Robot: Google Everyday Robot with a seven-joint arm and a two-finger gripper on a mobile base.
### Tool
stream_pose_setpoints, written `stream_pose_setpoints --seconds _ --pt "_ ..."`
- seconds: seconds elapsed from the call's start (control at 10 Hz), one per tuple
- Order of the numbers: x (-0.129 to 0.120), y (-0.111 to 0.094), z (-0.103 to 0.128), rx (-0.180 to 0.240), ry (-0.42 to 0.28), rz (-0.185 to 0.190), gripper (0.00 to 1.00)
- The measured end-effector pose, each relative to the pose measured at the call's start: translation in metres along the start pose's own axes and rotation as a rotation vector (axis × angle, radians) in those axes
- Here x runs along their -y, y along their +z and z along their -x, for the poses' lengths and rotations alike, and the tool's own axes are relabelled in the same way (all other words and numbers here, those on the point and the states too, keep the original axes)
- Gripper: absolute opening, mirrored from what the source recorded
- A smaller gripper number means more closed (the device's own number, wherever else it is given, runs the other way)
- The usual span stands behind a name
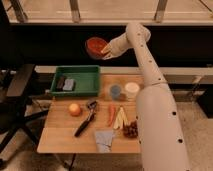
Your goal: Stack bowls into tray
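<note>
A round red-orange bowl (95,47) with a darker rim is held high in the air, tilted toward me, above and a little right of the tray. My gripper (104,50) is at the bowl's right rim and holds it. The green rectangular tray (88,89) sits at the table's back left, below the bowl. It holds a dark object (61,82) and a small grey-blue object (69,84) at its left end. The white arm (145,55) reaches up from the lower right.
On the wooden table (55,135): a small blue cup (115,91), a white cup (132,90), an orange fruit (74,109), a black-handled tool (86,121), a red chilli (111,114), pale sticks (121,118), dark grapes (131,130), a grey cloth (104,139). A black chair (15,100) stands left.
</note>
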Motion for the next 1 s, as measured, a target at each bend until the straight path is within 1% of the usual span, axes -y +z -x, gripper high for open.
stream_pose_setpoints --seconds 0.1,0.3,0.4,0.5,0.6,1.0 --pt "-0.003 0.003 0.009 0.002 -0.020 0.007 0.00" --pt "-0.023 0.006 0.043 0.005 -0.066 0.024 0.00" --pt "-0.031 0.010 0.060 0.008 -0.088 0.035 0.00" --pt "-0.036 0.016 0.073 0.016 -0.104 0.042 0.00" --pt "-0.044 0.028 0.084 0.030 -0.117 0.052 0.00" --pt "-0.060 0.061 0.083 0.045 -0.116 0.072 0.00"
